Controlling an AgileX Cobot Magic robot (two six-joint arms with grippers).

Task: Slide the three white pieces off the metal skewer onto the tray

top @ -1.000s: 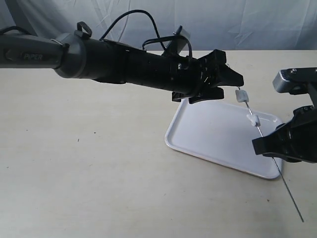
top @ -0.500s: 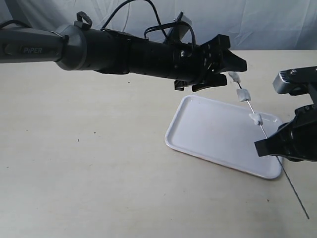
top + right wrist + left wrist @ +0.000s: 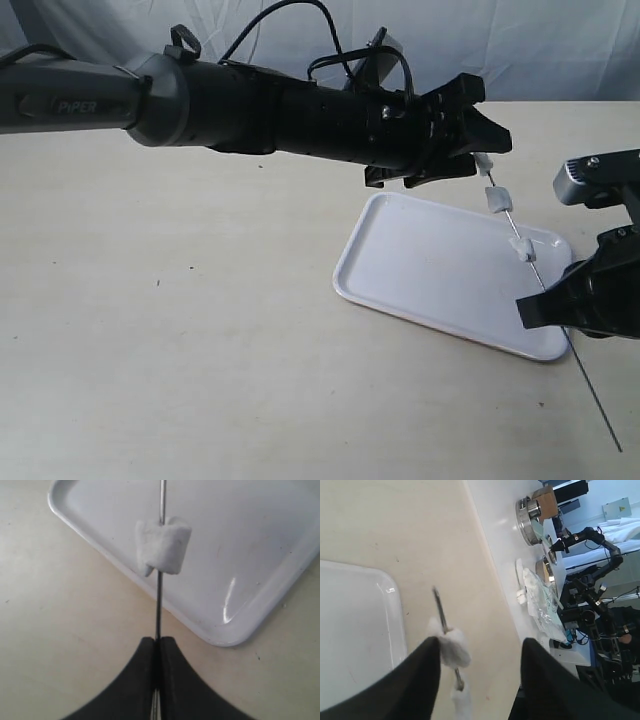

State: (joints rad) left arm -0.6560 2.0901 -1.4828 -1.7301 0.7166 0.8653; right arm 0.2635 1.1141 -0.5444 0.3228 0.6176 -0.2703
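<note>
Skewer [image 3: 159, 605] clamped in right fingers [image 3: 137, 682]; left fingers [image 3: 417, 682] apart, flanking top white piece [image 3: 454, 644], partly hiding it.

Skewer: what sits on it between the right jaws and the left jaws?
Exterior view: two white pieces threaded on the skewer; a third sits at the left jaws.

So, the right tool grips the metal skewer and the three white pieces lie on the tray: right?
No: the exterior view shows the three white pieces threaded on the metal skewer, not on the tray. The right tool does grip it.
</note>
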